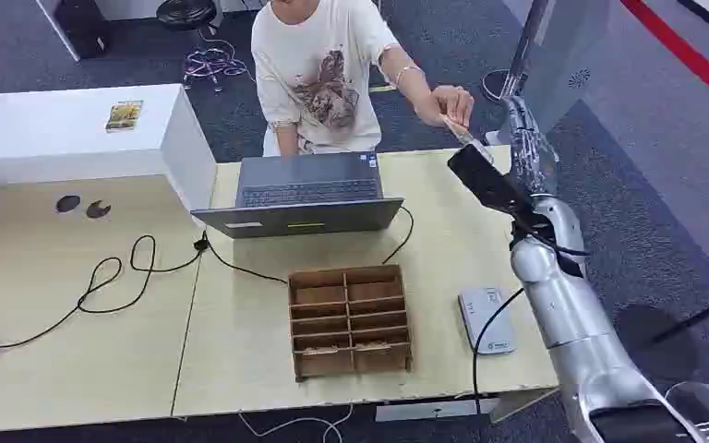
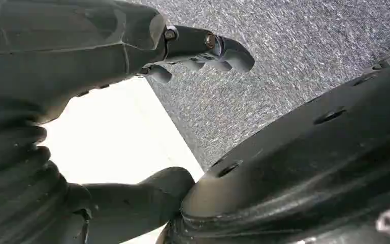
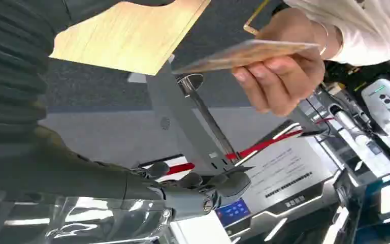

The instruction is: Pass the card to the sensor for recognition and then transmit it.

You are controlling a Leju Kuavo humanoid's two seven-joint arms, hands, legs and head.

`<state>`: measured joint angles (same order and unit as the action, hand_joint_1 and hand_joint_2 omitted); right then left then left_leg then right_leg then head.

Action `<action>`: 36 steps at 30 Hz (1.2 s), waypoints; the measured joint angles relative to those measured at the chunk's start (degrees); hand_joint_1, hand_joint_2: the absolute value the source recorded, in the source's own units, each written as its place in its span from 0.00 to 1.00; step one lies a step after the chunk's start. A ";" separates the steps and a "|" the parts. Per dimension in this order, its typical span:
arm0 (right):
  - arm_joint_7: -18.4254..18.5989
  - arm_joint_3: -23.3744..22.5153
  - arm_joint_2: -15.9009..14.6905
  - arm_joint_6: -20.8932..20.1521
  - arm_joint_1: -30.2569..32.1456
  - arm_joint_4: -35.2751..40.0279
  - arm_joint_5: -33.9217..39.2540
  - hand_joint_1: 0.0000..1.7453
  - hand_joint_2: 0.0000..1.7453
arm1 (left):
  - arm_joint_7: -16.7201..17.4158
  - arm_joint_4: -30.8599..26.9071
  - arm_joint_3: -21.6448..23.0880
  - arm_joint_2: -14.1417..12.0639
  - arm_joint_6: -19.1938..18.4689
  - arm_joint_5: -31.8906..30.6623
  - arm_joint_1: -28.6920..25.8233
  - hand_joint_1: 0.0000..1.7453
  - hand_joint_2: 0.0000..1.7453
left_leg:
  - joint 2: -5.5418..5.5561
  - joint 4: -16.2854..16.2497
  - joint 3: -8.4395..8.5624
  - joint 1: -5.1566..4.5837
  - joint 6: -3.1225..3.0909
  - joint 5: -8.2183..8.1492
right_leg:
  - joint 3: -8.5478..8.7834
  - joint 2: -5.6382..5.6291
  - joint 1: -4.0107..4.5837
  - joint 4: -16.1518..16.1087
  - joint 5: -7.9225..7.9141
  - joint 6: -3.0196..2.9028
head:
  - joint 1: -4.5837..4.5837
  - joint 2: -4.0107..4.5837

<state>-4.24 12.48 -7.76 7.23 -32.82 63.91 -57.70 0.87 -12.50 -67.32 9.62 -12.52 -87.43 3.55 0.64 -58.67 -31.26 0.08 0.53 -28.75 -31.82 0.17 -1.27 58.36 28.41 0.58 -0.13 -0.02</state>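
Note:
A person (image 1: 318,69) stands behind the table and holds out a tan card (image 1: 459,130) past the table's far right corner. In the right wrist view the card (image 3: 244,55) is pinched in the person's hand (image 3: 284,76), apart from my fingers (image 3: 203,190). My right hand (image 1: 526,138) is raised just right of the card, fingers apart and holding nothing. The grey card sensor (image 1: 486,320) lies on the table (image 1: 240,369) near its right edge, with a black cable. My left hand (image 2: 106,46) hangs beside my body, its fingers (image 2: 208,48) spread and holding nothing.
An open laptop (image 1: 309,194) sits at the table's far side, in front of the person. A wooden compartment box (image 1: 351,318) stands at the middle front. A black cable (image 1: 111,277) loops across the left half. A white counter (image 1: 65,129) is at far left, and a grey stand (image 1: 545,55) rises behind my right hand.

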 joint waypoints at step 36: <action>-1.29 -6.12 1.77 0.17 -1.50 -3.50 -0.66 1.00 1.00 | 0.00 0.00 0.02 -0.02 -0.13 0.44 -0.01 0.00 1.00 | 0.01 0.00 -0.02 0.00 0.00 0.00 | -0.04 0.01 0.00 -0.01 0.00 0.00 | 0.00 0.02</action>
<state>-5.53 6.36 -5.99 7.41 -34.32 60.41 -58.36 0.87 -12.50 -67.30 9.60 -12.66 -86.99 3.54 0.65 -58.67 -31.29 0.08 0.53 -28.75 -31.86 0.18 -1.27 58.35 28.41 0.58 -0.13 0.00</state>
